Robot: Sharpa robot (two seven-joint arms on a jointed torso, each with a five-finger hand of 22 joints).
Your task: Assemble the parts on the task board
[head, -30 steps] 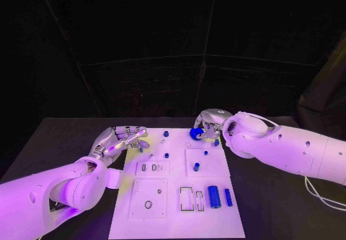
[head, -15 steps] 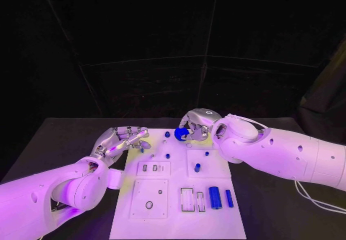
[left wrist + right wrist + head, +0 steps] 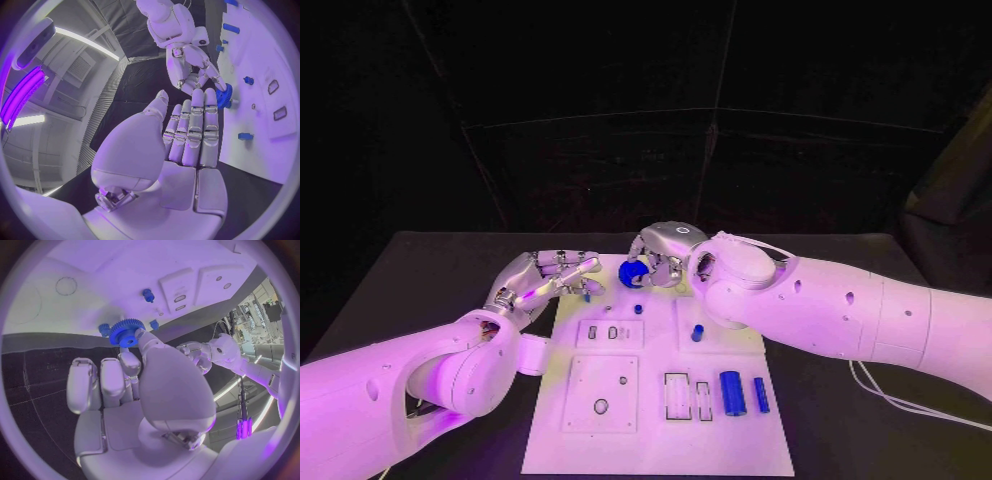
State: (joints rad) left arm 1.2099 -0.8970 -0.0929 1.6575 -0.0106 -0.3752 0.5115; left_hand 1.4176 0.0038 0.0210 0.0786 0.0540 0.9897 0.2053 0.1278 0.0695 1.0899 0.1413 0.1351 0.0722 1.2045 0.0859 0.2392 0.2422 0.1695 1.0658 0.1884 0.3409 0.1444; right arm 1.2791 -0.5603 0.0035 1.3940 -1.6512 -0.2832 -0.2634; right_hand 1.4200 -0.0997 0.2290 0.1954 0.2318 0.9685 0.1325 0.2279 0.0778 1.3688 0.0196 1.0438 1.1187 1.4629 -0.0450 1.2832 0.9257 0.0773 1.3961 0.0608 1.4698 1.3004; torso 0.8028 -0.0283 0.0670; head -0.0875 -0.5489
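My right hand [image 3: 669, 252] hovers over the far end of the white task board [image 3: 661, 430] and pinches a blue gear [image 3: 632, 273] at its fingertips. In the right wrist view the gear [image 3: 127, 332] is held just above the board [image 3: 125, 270], near a blue peg [image 3: 148, 295]. My left hand [image 3: 545, 280] is at the board's far left edge, fingers stretched out and holding nothing. In the left wrist view its fingers [image 3: 195, 132] point toward the gear [image 3: 225, 96] and the right hand [image 3: 194, 67].
Short blue pegs [image 3: 639, 309] [image 3: 697, 333] stand in the board's middle. A blue cylinder [image 3: 731, 393] and a thin blue bar [image 3: 760, 395] lie at its near right, beside rectangular slots [image 3: 675, 396]. Black table [image 3: 430, 280] surrounds the board.
My right hand has carried the blue gear leftwards across the board's far end, closer to the left hand. The left hand has barely moved.
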